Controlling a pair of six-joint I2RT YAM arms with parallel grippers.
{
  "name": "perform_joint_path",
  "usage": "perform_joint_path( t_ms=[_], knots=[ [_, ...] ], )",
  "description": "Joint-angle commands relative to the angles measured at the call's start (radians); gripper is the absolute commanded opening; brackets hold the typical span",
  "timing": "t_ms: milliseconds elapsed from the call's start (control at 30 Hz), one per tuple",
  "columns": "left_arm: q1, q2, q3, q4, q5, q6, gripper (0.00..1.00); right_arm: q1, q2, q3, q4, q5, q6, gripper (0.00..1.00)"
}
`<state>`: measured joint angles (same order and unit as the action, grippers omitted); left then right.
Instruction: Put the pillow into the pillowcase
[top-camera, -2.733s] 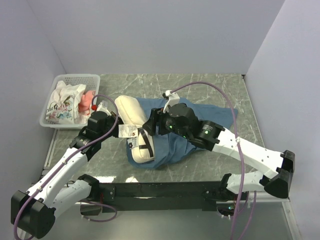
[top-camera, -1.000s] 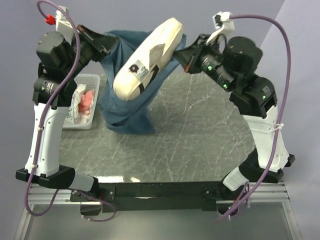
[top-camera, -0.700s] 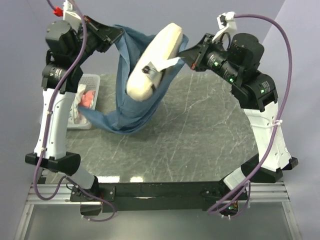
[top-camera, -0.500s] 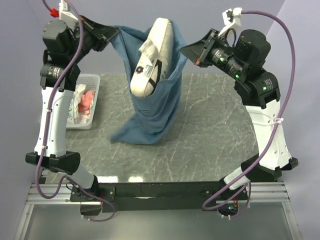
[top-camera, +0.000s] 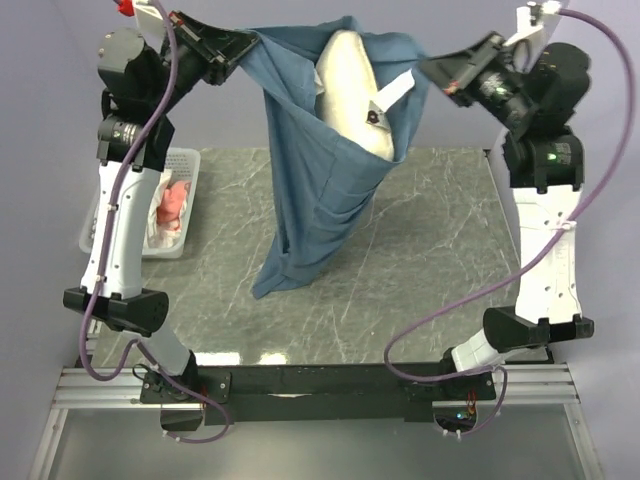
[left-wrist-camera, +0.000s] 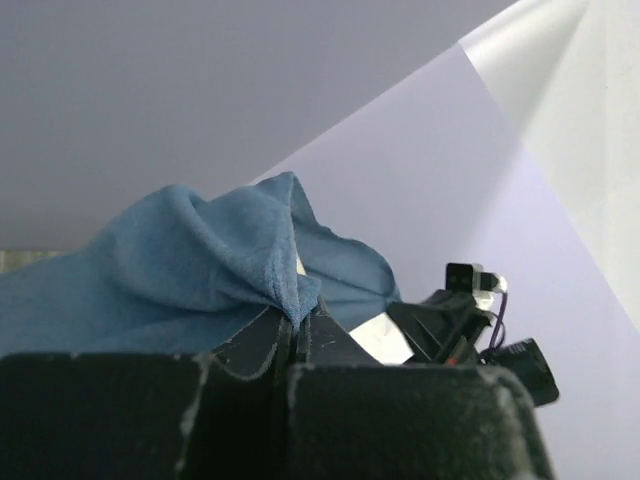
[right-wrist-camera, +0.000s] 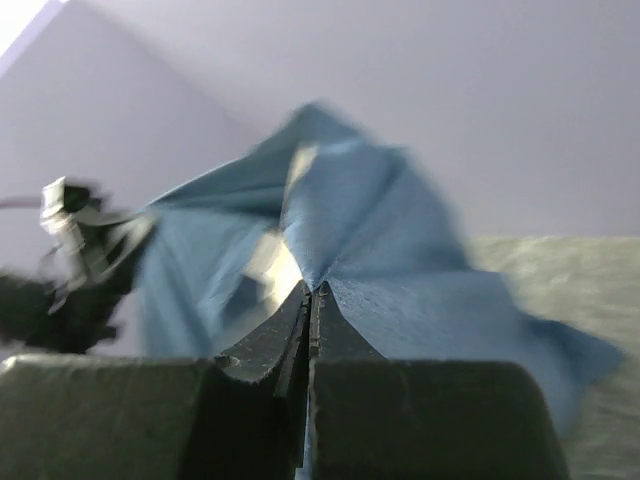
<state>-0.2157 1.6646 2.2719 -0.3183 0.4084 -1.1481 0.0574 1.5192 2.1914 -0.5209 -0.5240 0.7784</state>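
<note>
Both arms are raised high above the counter (top-camera: 430, 280) and hold the pillowcase (top-camera: 315, 190) slung between them by its upper edge. The left tool (top-camera: 248, 42) is clamped tight on the left corner of the case; the left wrist view shows its jaws pressed together with a fold of blue cloth pinched at the tips. The right tool (top-camera: 430, 68) is likewise closed on the opposite corner. The right wrist view is blurred, but it shows blue fabric gathered into the closed jaws. The mouth of the case is open at the top and the cloth sags in a pouch between the two tools. Its lower end trails down and to the left over the counter; whether that end touches the surface cannot be told. The pillow (top-camera: 345, 85) sits in the mouth of the case, roughly upright and leaning. Its lower part is inside the pouch, and its cream upper part is exposed in the opening. A white tag (top-camera: 392, 92) sticks out from the right side of the pillow, with a small dark mark just below it. A white basket (top-camera: 186, 162) stands at the far left of the counter, partly hidden behind the left arm and clear of the case. It holds pink and white cloths (top-camera: 172, 205).
</note>
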Motion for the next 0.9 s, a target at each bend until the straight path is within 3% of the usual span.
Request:
perform_joint_path(
  t_ms=[0, 133, 200, 267, 333, 500, 567, 700, 800, 867],
  knots=[
    [0.146, -0.029, 0.029, 0.154, 0.015, -0.08, 0.01, 0.215, -0.034, 0.149, 0.101, -0.022, -0.007, 0.0],
    [0.28, -0.016, 0.026, 0.234, 0.05, -0.206, 0.01, 0.199, -0.076, 0.14, 0.124, -0.021, -0.013, 0.0],
    [0.292, -0.016, 0.012, 0.257, 0.037, -0.219, 0.01, 0.041, -0.088, 0.148, 0.151, -0.098, 0.046, 0.0],
    [0.254, 0.004, 0.023, 0.248, 0.052, -0.211, 0.01, -0.15, -0.111, 0.079, 0.326, -0.171, 0.232, 0.0],
    [0.222, 0.03, 0.041, 0.22, 0.043, -0.161, 0.01, -0.243, -0.105, 0.064, 0.422, -0.232, 0.394, 0.0],
    [0.006, 0.061, -0.002, 0.17, -0.011, -0.067, 0.01, -0.356, 0.005, 0.162, 0.594, -0.286, 0.603, 0.0],
    [-0.054, 0.081, 0.012, 0.153, -0.02, -0.033, 0.01, -0.37, 0.03, 0.209, 0.613, -0.271, 0.642, 0.0],
    [-0.042, 0.061, -0.034, 0.113, -0.028, 0.005, 0.01, -0.351, 0.059, 0.292, 0.61, -0.242, 0.668, 0.0],
    [0.065, -0.018, -0.196, 0.149, 0.021, -0.033, 0.01, -0.185, 0.038, 0.303, 0.492, -0.202, 0.514, 0.0],
    [0.163, -0.054, -0.25, 0.235, 0.065, -0.102, 0.01, -0.034, 0.0, 0.227, 0.396, -0.159, 0.342, 0.0]
  ],
)
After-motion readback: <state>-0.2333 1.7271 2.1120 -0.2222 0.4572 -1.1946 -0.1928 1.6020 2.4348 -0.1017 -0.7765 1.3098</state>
